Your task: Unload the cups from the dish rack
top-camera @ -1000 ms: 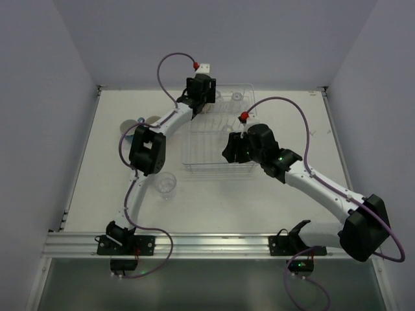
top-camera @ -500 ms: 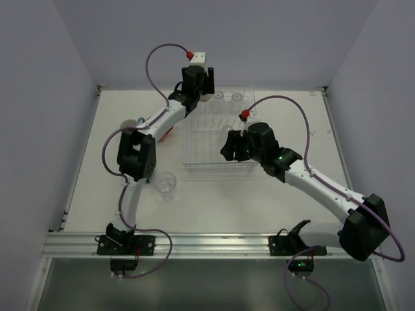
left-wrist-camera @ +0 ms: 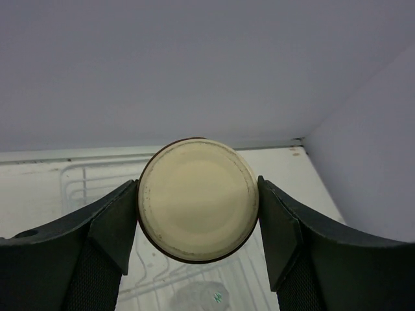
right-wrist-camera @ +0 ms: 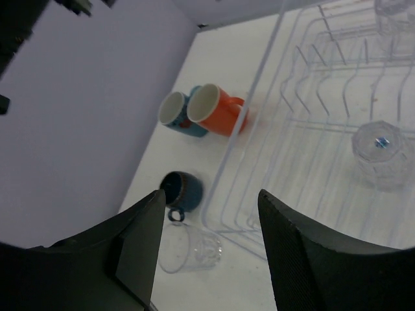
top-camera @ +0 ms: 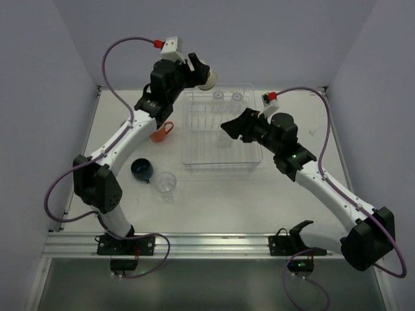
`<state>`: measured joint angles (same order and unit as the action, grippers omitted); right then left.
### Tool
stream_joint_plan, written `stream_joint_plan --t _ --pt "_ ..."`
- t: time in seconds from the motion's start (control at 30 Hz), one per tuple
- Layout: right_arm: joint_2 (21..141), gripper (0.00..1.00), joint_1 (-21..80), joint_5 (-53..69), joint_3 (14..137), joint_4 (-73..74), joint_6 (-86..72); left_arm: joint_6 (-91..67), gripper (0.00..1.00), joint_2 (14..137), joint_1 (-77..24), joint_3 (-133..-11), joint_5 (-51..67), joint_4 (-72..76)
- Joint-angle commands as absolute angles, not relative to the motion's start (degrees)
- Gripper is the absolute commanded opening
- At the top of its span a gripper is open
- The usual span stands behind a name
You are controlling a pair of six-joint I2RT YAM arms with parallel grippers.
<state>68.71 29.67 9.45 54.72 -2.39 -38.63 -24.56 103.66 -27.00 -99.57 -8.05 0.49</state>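
Observation:
My left gripper [top-camera: 202,74] is shut on the brown handleless cup [top-camera: 207,78] and holds it in the air above the back left corner of the dish rack [top-camera: 249,165]. In the left wrist view the cup's cream underside [left-wrist-camera: 198,199] fills the gap between the fingers. My right gripper [top-camera: 229,127] is open and empty above the middle of the rack. Two clear tumblers [top-camera: 219,97] stand at the rack's back, and one more [right-wrist-camera: 382,154] sits inside the rack. The orange mug [top-camera: 161,131], a dark blue mug [top-camera: 142,170] and a clear tumbler [top-camera: 166,184] are on the table left of the rack.
A light blue mug [right-wrist-camera: 178,115] lies beside the orange mug [right-wrist-camera: 217,109]. The tumbler on the table [right-wrist-camera: 191,249] stands upright next to the dark blue mug [right-wrist-camera: 181,190]. Walls close the table at the back and both sides.
My left arm has swung up, lifting the brown cup off the rack's back left corner. My right gripper has tipped up to point left across the rack.

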Motion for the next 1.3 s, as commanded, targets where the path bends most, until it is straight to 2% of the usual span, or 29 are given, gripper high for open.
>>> stream_joint_plan --t 0.0,0.3,0.57,0.7,0.73,0.8,0.97,1.1,1.13,1.17,1.2,1.27 --pt "66.0 0.62 29.0 16.2 54.3 -14.7 -45.4 -36.2 0.32 92.8 -26.4 -90.4 3.6 7.8" --pt "60.9 0.73 29.0 22.0 48.8 -28.1 -54.5 -59.6 0.31 73.1 -26.1 -61.7 21.7 25.7" --pt "59.1 0.73 29.1 28.5 47.7 -31.7 -55.7 -67.5 0.30 67.1 -26.3 -53.4 28.1 33.7" --pt "58.9 0.66 29.1 29.8 46.9 -34.4 -58.5 -70.1 0.31 66.3 -26.6 -50.6 29.8 37.1" --pt "59.1 0.55 29.2 30.1 46.8 -35.1 -58.8 -70.6 0.31 66.3 -26.7 -50.0 30.1 39.1" --pt "59.1 0.47 29.3 30.2 46.9 -35.5 -60.0 -71.1 0.31 66.3 -27.0 -49.0 30.3 39.7" --pt "60.6 0.41 30.5 29.4 48.4 -34.6 -61.0 -73.4 0.31 66.4 -28.2 -46.0 29.3 46.0" --pt "62.3 0.33 32.8 27.5 50.1 -34.2 -60.2 -73.7 0.31 67.1 -30.9 -44.7 27.2 50.2" --pt "62.7 0.28 33.1 27.3 50.5 -33.8 -60.1 -73.7 0.32 67.6 -31.4 -44.6 27.2 51.7" --pt "62.5 0.14 33.8 25.9 50.5 -33.9 -59.9 -73.7 0.34 67.8 -31.6 -44.6 27.3 51.9" --pt "62.2 0.09 34.1 24.7 50.5 -33.9 -59.6 -73.7 0.38 67.9 -31.7 -44.6 27.5 52.0" --pt "61.5 0.00 34.3 22.7 51.3 -31.0 -58.5 -72.8 0.55 67.2 -31.6 -44.7 27.9 50.5"
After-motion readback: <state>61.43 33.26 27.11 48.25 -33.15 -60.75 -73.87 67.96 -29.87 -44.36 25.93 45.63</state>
